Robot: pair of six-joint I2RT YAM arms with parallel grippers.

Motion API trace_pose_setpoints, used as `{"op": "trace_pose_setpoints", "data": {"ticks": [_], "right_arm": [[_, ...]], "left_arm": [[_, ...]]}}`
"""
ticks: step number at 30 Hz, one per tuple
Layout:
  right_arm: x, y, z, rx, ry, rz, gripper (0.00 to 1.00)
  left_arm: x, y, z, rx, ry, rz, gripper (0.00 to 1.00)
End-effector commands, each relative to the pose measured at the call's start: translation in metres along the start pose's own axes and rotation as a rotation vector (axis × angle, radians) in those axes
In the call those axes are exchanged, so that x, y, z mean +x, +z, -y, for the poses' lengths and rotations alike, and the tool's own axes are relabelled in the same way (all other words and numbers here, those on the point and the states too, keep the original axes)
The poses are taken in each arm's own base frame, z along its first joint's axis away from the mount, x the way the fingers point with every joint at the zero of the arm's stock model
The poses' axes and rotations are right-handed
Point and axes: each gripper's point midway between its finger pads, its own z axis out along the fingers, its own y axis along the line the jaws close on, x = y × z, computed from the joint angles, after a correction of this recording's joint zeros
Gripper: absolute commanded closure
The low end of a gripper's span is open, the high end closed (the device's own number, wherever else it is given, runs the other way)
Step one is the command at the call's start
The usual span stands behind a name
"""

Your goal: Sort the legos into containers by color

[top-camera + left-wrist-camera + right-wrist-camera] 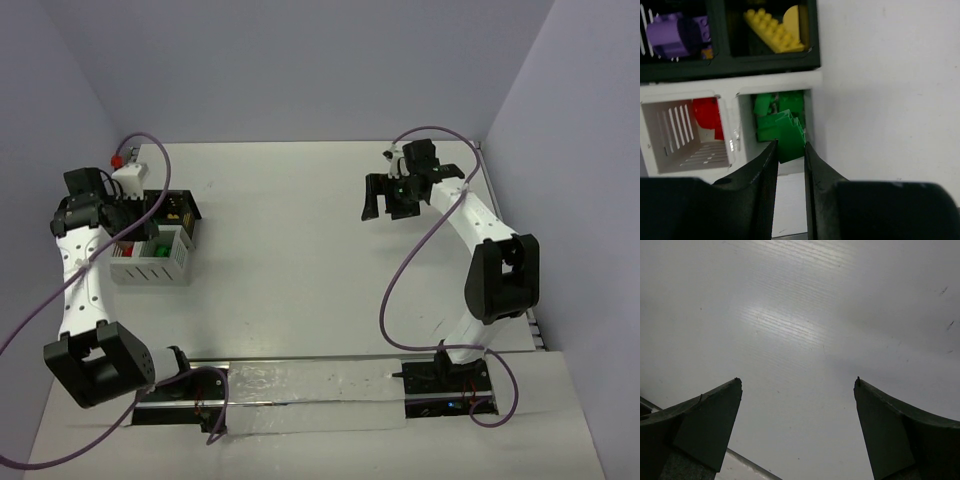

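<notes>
Left claw (790, 146) is clenched on a green brick (782, 132) and hangs over the white box (775, 80). The box's left cell holds red bricks (705, 112). The right cell, directly under the load, holds other green bricks (777, 102). The black tray (765, 62) beyond carries purple bricks (677, 35) and yellow bricks (772, 30).

Advice: centre over the green cell, clear of the divider, lower slightly, then let go gently so nothing bounces out.

Right claw (797, 385) is spread wide, holding nothing, over bare table (815, 315), well apart from the box.

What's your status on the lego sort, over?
Left hand shut on green lego, over green compartment of white box. Right hand open, holding nothing, above table. Nothing blocking.
</notes>
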Motion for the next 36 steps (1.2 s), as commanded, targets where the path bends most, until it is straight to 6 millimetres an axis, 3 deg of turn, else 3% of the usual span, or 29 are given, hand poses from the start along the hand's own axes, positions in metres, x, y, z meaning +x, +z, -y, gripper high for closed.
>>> {"op": "trace_pose_setpoints", "data": {"ticks": [1,10,14,17,21,31,33,34,36], "right_arm": [[-0.017,-0.004,-0.007,0.004,-0.048,0.041,0.00],[-0.014,-0.002,-0.005,0.011,-0.051,0.034,0.00],[-0.014,-0.004,-0.004,0.017,-0.052,0.035,0.00],[-0.014,-0.005,-0.004,0.020,-0.053,0.037,0.00],[-0.015,-0.005,-0.005,0.018,-0.053,0.039,0.00],[-0.017,-0.007,-0.005,0.023,-0.057,0.049,0.00],[-0.021,-0.012,-0.007,0.021,-0.066,0.073,0.00],[-0.024,-0.017,-0.009,0.018,-0.073,0.092,0.00],[-0.029,-0.024,-0.013,0.012,-0.079,0.123,0.00]], "left_arm": [[0.015,0.001,-0.002,0.077,0.011,-0.045,1.00],[0.031,0.021,-0.007,0.075,0.005,-0.074,0.91],[0.032,0.028,-0.011,0.066,0.002,-0.078,0.76],[0.027,0.031,-0.014,0.057,0.002,-0.063,0.61],[0.019,0.031,-0.018,0.045,0.008,-0.043,0.50],[-0.007,0.020,-0.017,0.055,0.048,0.030,0.43],[-0.020,0.008,-0.011,0.062,0.072,0.087,0.20],[-0.027,0.005,-0.004,0.087,0.079,0.110,0.03],[-0.040,-0.001,0.006,0.092,0.101,0.144,0.01]]}}
